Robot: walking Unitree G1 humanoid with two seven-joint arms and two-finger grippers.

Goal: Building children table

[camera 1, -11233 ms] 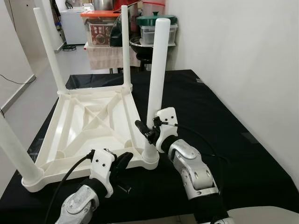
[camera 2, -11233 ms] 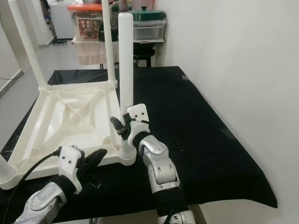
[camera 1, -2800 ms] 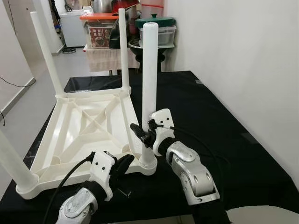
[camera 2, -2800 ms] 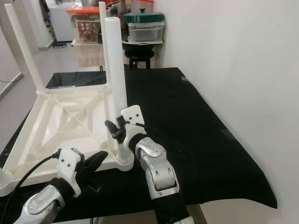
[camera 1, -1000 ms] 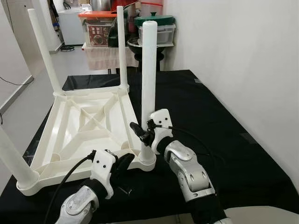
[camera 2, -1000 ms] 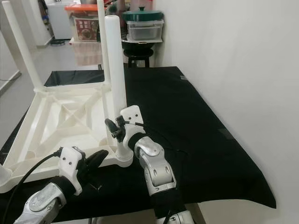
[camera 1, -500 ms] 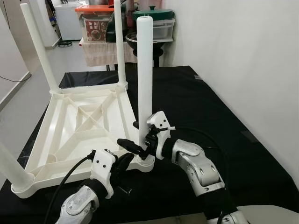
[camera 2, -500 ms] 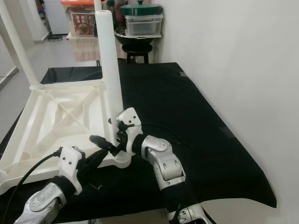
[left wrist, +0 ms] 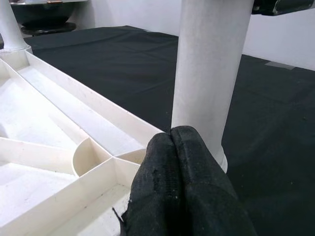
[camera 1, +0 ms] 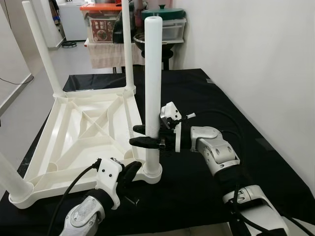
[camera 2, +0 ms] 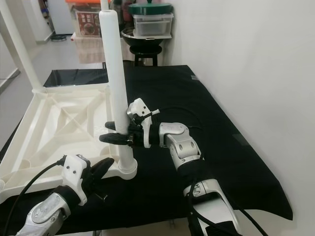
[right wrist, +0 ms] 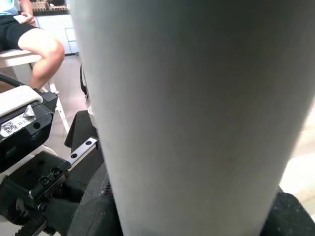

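While the white children's table (camera 1: 88, 132) lies upside down on the black-covered work surface (camera 1: 206, 98), its ribbed underside facing up and its legs pointing at the ceiling, the right gripper (camera 1: 143, 136) reaches in sideways at the table's near right corner and has its two long black fingers spread to either side of the upright white leg (camera 1: 153, 73) seated there, one finger in front of the leg and one behind it, at about the lower third of the leg; whether the pads actually press the plastic cannot be told. The right wrist view is taken up almost wholly by that pale leg, very close. The left gripper (camera 1: 129, 172) sits low at the same corner of the table, just beside the leg's round socket (camera 1: 152, 172); in the left wrist view its fingertips (left wrist: 179, 147) are pressed together with nothing between them, right against the base of the leg. Beyond the table's far edge stand storage boxes (camera 1: 103, 27) and a green-lidded pot (camera 1: 162, 12). A person's bare leg (right wrist: 42, 46) shows in the right wrist view.
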